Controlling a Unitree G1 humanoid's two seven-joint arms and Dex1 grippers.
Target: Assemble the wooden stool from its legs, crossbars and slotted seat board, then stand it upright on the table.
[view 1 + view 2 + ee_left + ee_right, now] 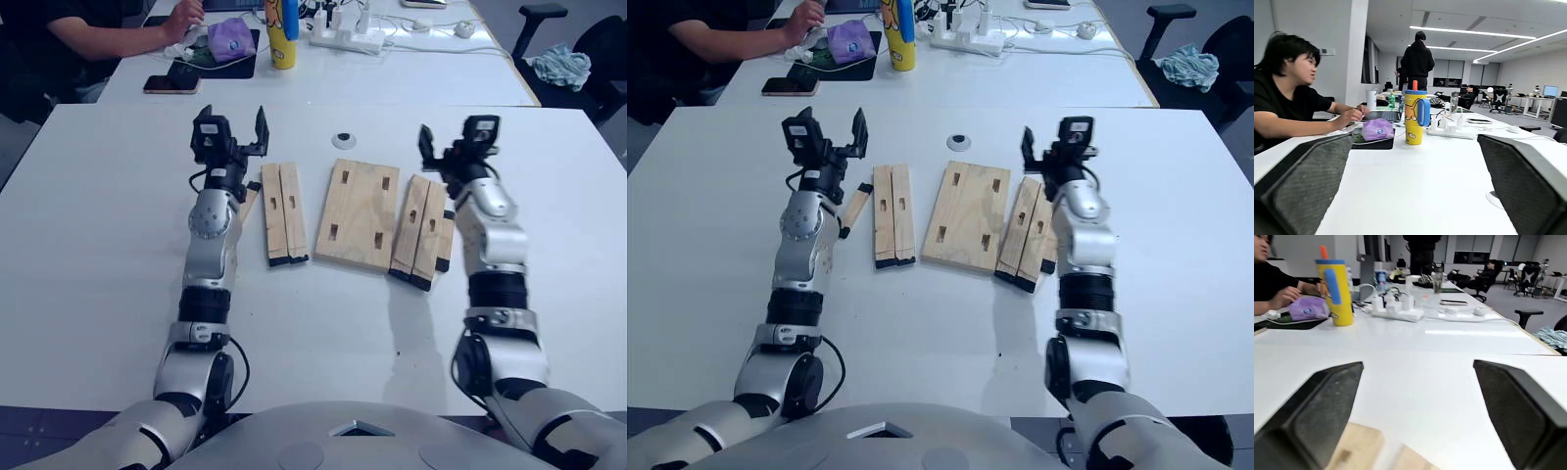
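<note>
The slotted seat board (358, 215) lies flat in the middle of the white table (108, 225). Two wooden legs (284, 212) lie side by side to its left, and two more legs (419, 230) to its right. A thin crossbar (854, 209) pokes out from under my left forearm; another crossbar (1050, 250) lies partly hidden by my right arm. My left gripper (235, 132) is raised beyond the left legs, open and holding nothing. My right gripper (453, 142) hovers open past the far end of the right legs, whose ends (1356, 445) show below its fingers (1322, 411).
A small round disc (343, 140) lies just beyond the seat board. The adjoining far table carries a yellow tumbler (281, 34), a power strip (348, 37), a purple pouch (230, 39) and a phone (171, 85), with a seated person at its left. A chair (549, 29) stands far right.
</note>
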